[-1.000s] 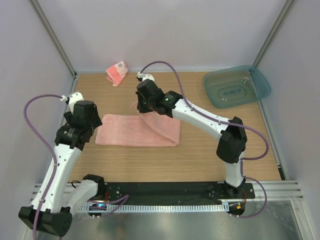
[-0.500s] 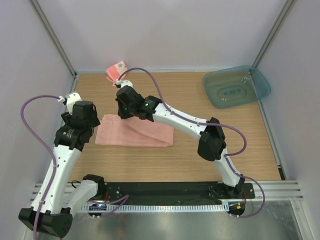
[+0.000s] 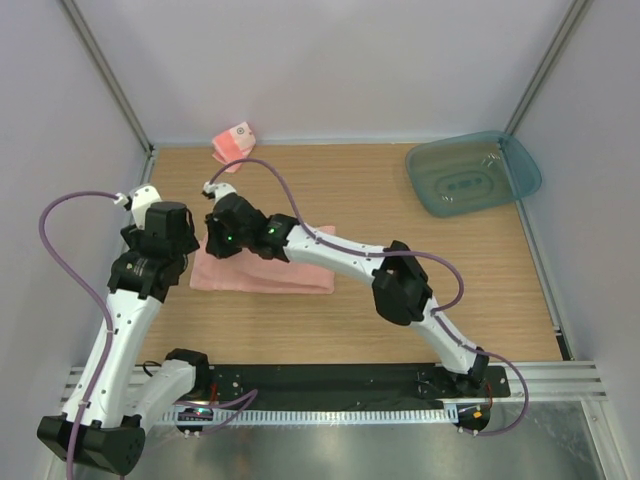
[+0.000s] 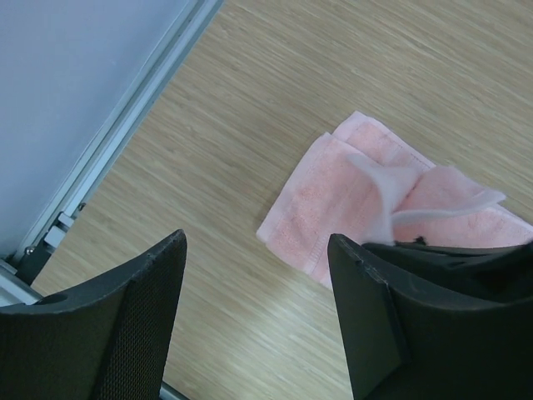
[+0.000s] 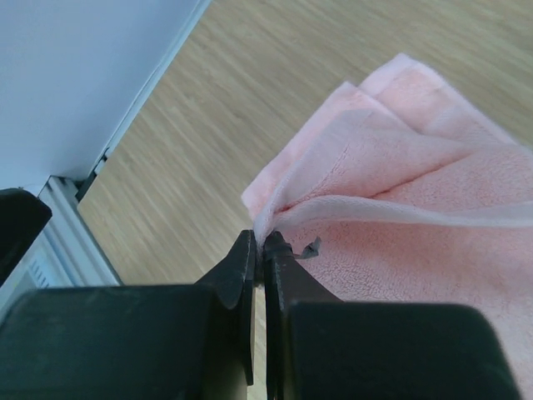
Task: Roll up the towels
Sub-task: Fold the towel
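The larger plain pink towel (image 3: pixel 285 268) lies on the wooden table left of centre, folded over on itself. My right gripper (image 3: pixel 215 245) reaches far left over it and is shut on the towel's edge (image 5: pixel 275 225), holding that edge over the towel's left end. The towel also shows in the left wrist view (image 4: pixel 333 196). My left gripper (image 4: pixel 254 317) is open and empty, above the table just left of the towel. The smaller striped towel (image 3: pixel 233 144) with a white round mark lies crumpled at the back wall.
A teal plastic tub (image 3: pixel 472 172) stands at the back right corner. Metal frame rails (image 4: pixel 125 133) run along the table's left edge. The right arm (image 3: pixel 400 290) stretches diagonally across the table's middle.
My right gripper has carried the towel's edge leftward across the towel, from near its right part to its left end; the towel now looks shorter. The left arm has barely moved.
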You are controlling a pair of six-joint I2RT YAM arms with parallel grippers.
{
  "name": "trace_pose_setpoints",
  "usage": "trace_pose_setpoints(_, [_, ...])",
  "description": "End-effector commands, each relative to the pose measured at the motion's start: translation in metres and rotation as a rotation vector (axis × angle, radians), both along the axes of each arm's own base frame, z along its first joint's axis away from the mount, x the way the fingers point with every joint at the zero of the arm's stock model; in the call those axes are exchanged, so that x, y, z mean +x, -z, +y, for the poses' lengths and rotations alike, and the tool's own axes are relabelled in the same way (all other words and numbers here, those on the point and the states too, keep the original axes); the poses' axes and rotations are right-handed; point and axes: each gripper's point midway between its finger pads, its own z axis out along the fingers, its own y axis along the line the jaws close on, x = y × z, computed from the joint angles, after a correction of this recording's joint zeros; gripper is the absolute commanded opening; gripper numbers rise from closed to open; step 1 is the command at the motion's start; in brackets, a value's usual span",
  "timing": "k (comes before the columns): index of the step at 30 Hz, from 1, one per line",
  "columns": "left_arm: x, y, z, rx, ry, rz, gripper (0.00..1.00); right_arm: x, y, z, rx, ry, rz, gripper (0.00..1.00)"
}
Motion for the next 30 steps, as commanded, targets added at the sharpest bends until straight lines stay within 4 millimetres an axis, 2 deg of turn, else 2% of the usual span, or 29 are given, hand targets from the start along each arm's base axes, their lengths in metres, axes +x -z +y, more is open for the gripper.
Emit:
trace_pose_setpoints(1, [-0.001, -0.008, 0.010, 0.019, -0.057, -0.035, 0.70, -0.027, -0.008, 0.043, 0.125, -0.137, -0.029, 0.14])
trace_pose_setpoints(2, [-0.001, -0.007, 0.011, 0.022, -0.059, -0.031, 0.70, -0.031, -0.005, 0.049, 0.137, -0.157, -0.026, 0.24])
trace_pose_setpoints(3, [-0.002, -0.007, 0.012, 0.028, -0.068, -0.028, 0.70, -0.038, 0.013, 0.054, 0.123, -0.185, -0.002, 0.38])
trace_pose_setpoints(4, [-0.003, -0.007, 0.013, 0.030, -0.073, -0.027, 0.71, -0.040, 0.015, 0.058, 0.132, -0.193, 0.003, 0.60])
trace_pose_setpoints(7, [-0.004, -0.007, 0.016, 0.037, -0.088, -0.024, 0.72, -0.043, 0.023, 0.062, 0.147, -0.211, 0.030, 0.76])
trace_pose_setpoints(9, [-0.004, -0.006, 0.017, 0.037, -0.093, -0.022, 0.73, -0.044, 0.019, 0.063, 0.162, -0.218, 0.025, 0.78])
trace_pose_setpoints(10, [-0.003, -0.007, 0.019, 0.036, -0.100, -0.024, 0.73, -0.046, -0.001, 0.063, 0.200, -0.223, 0.004, 0.81])
trace_pose_setpoints(11, [-0.004, -0.006, 0.019, 0.039, -0.100, -0.019, 0.73, -0.048, 0.001, 0.060, 0.197, -0.228, 0.007, 0.82])
trace_pose_setpoints(12, [-0.003, -0.006, 0.019, 0.041, -0.103, -0.018, 0.73, -0.050, -0.008, 0.058, 0.210, -0.232, -0.001, 0.82])
trace_pose_setpoints(13, [-0.004, -0.005, 0.020, 0.042, -0.108, -0.013, 0.73, -0.052, -0.029, 0.054, 0.243, -0.241, -0.021, 0.84])
trace_pose_setpoints(14, [-0.004, -0.005, 0.021, 0.042, -0.111, -0.012, 0.73, -0.054, -0.029, 0.049, 0.236, -0.241, -0.018, 0.84])
trace_pose_setpoints(16, [-0.004, -0.005, 0.022, 0.044, -0.115, -0.010, 0.73, -0.060, -0.041, 0.042, 0.242, -0.254, -0.025, 0.86])
trace_pose_setpoints(17, [-0.003, -0.004, 0.022, 0.044, -0.114, -0.005, 0.73, -0.063, -0.054, 0.032, 0.244, -0.251, -0.040, 0.86])
trace_pose_setpoints(19, [-0.003, -0.003, 0.021, 0.042, -0.109, -0.003, 0.73, -0.065, -0.065, 0.017, 0.238, -0.235, -0.054, 0.87])
trace_pose_setpoints(21, [0.001, 0.000, 0.016, 0.025, -0.081, 0.003, 0.74, -0.060, -0.076, -0.014, 0.223, -0.176, -0.074, 0.88])
trace_pose_setpoints(22, [0.003, 0.003, 0.014, 0.018, -0.070, 0.011, 0.74, -0.056, -0.075, -0.027, 0.208, -0.141, -0.073, 0.88])
trace_pose_setpoints(23, [0.005, 0.006, 0.010, 0.010, -0.044, 0.019, 0.74, -0.053, -0.050, -0.047, 0.147, -0.097, -0.048, 0.87])
trace_pose_setpoints(24, [0.009, 0.010, 0.003, -0.014, -0.009, 0.031, 0.73, -0.038, -0.069, -0.073, 0.161, -0.007, -0.066, 0.88])
trace_pose_setpoints(25, [0.012, 0.012, -0.002, -0.030, 0.015, 0.036, 0.73, -0.025, -0.059, -0.096, 0.115, 0.073, -0.056, 0.87])
trace_pose_setpoints(26, [0.014, 0.017, -0.006, -0.036, 0.036, 0.057, 0.73, -0.021, -0.032, -0.123, 0.055, 0.132, -0.020, 0.87])
trace_pose_setpoints(27, [0.017, 0.021, -0.014, -0.066, 0.077, 0.070, 0.72, 0.000, -0.040, -0.155, 0.078, 0.237, 0.006, 0.87])
trace_pose_setpoints(28, [0.021, 0.022, -0.019, -0.078, 0.100, 0.066, 0.72, 0.005, -0.031, -0.177, 0.064, 0.289, 0.041, 0.87])
trace_pose_setpoints(29, [0.023, 0.028, -0.024, -0.089, 0.124, 0.091, 0.72, 0.004, 0.001, -0.203, 0.014, 0.335, 0.103, 0.87])
trace_pose_setpoints(30, [0.025, 0.031, -0.028, -0.098, 0.145, 0.103, 0.71, 0.006, 0.011, -0.219, 0.024, 0.360, 0.161, 0.87])
